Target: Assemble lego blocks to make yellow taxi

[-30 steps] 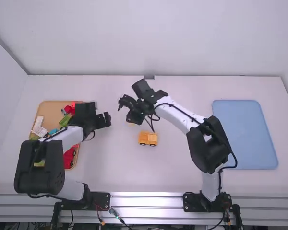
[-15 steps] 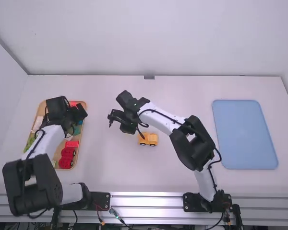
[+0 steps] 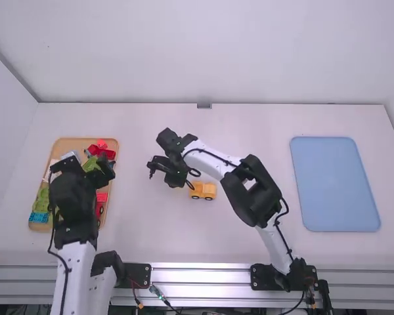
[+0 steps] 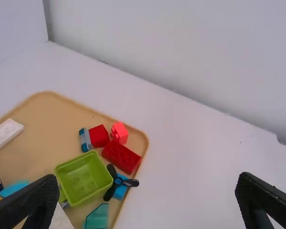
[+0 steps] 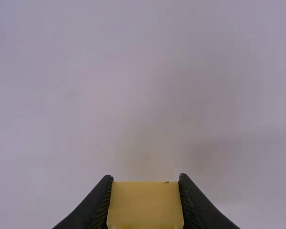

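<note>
Over the tray of blocks, my left gripper [image 3: 85,168] is open with nothing between its fingers; in the left wrist view the left gripper [image 4: 148,191] has its fingers wide apart. A yellow-orange wheeled block piece [image 3: 203,190] stands on the table near the middle. Just left of it and farther from the camera is my right gripper [image 3: 163,170]. In the right wrist view the right gripper [image 5: 145,202] is shut on a yellow block [image 5: 145,206].
The wooden tray [image 3: 69,146] at the left holds red blocks [image 4: 121,156], a green block [image 4: 83,177], a black propeller [image 4: 117,182], and white and teal pieces. A blue tray [image 3: 335,184] lies at the right.
My left arm has swung left and drawn back toward its base, still over the tray. My right gripper moved left and slightly nearer the camera, then nearly stopped. The wheeled piece stayed put.
</note>
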You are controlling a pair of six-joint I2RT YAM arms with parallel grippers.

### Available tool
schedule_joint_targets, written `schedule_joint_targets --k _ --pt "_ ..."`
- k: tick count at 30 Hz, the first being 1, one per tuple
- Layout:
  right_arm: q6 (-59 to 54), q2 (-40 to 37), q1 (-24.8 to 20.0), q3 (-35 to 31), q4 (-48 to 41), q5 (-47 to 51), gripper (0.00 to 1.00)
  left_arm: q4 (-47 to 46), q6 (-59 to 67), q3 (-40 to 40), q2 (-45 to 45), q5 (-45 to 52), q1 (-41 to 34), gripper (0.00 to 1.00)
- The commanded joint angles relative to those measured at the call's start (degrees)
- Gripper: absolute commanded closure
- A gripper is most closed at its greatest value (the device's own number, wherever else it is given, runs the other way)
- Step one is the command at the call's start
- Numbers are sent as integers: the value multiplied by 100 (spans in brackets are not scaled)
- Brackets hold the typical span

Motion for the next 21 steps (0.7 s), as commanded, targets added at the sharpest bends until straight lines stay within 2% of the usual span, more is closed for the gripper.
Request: schedule_joint_targets --k 1,4,8,14,17,21 --pt "-131 146 107 179 -70 -15 100 -61 92 -179 -520 4 68 1" --pt "-79 155 223 133 59 192 100 -317 136 -201 -890 149 72 1" --pt "-66 240 236 68 170 254 100 -367 177 -201 -872 260 96 1" --pt "-31 334 216 74 42 236 100 -133 133 -199 -417 310 61 1" --pt "87 334 254 74 94 476 100 105 258 -199 -129 737 127 1" --pt "83 334 251 72 87 492 96 389 273 -199 243 863 76 1"
